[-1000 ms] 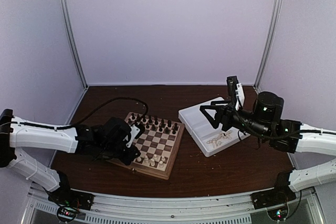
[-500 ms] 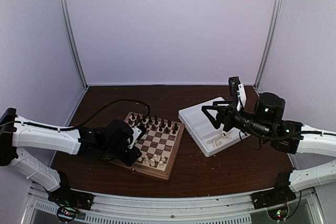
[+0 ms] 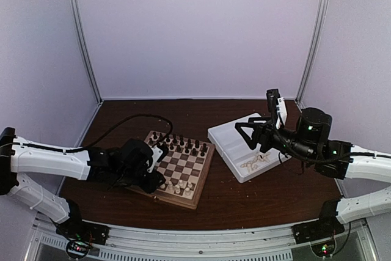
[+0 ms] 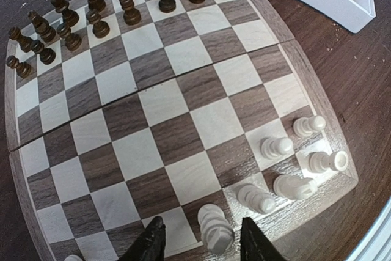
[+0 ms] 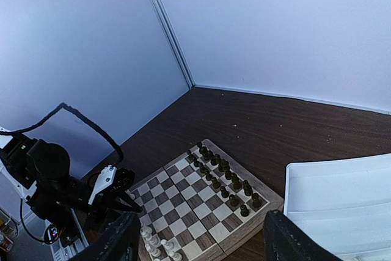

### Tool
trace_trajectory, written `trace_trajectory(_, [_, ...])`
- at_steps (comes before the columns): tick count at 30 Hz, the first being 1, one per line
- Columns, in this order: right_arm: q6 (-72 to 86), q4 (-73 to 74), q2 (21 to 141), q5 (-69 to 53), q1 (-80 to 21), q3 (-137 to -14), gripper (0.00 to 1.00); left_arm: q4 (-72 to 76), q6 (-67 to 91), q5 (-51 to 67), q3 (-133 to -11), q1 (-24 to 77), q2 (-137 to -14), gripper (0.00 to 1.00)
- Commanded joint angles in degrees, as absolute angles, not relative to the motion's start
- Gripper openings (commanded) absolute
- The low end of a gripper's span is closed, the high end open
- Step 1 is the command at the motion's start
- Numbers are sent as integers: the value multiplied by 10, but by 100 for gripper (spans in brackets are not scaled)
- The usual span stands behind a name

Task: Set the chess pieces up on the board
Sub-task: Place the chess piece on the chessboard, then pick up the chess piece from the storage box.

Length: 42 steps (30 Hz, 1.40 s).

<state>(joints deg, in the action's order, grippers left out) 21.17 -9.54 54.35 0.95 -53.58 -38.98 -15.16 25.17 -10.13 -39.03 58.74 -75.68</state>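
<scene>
Left fingers (image 4: 151,244) cropped at frame bottom, tips flanking cream piece (image 4: 215,229).

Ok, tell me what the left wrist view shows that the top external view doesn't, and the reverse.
Only the left wrist: the left gripper with jaws apart on either side of one upright cream piece at the board's near edge. Only the top external: the right gripper, open over the white tray. Both: the board, the dark pieces along its far side, and cream pieces in one near corner.
</scene>
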Motion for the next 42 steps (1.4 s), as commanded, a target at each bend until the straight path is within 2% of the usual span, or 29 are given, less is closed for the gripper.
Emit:
trace_trajectory(1, [210,-91,536,18,-531,-384,72,-163,260,-103,-408,591,-737,43])
trace_trajectory(5, [211,-51,538,37,-529,-396,72,-197,264,-104,-427,591,-706,44])
trace_trajectory(9, [201,54,552,74,-516,-437,70,-234,265,-115,-444,591,-659,47])
trace_trajectory(16, [168,250,578,118,-451,-520,62,-277,265,-137,-486,591,-618,60])
trace_trajectory(23, [169,328,576,116,-350,-538,47,-291,253,-127,-528,591,-617,80])
trace_trajectory(29, [163,333,618,72,-282,-529,40,-281,238,-109,-543,592,-616,82])
trace_trajectory(34, [142,313,721,5,-227,-538,32,-275,224,-95,-549,591,-623,82])
trace_trajectory(37, [121,340,802,23,-220,-584,29,-265,217,-84,-547,591,-629,82])
trace_trajectory(42, [88,375,900,45,-198,-640,30,-247,213,-61,-546,590,-643,82])
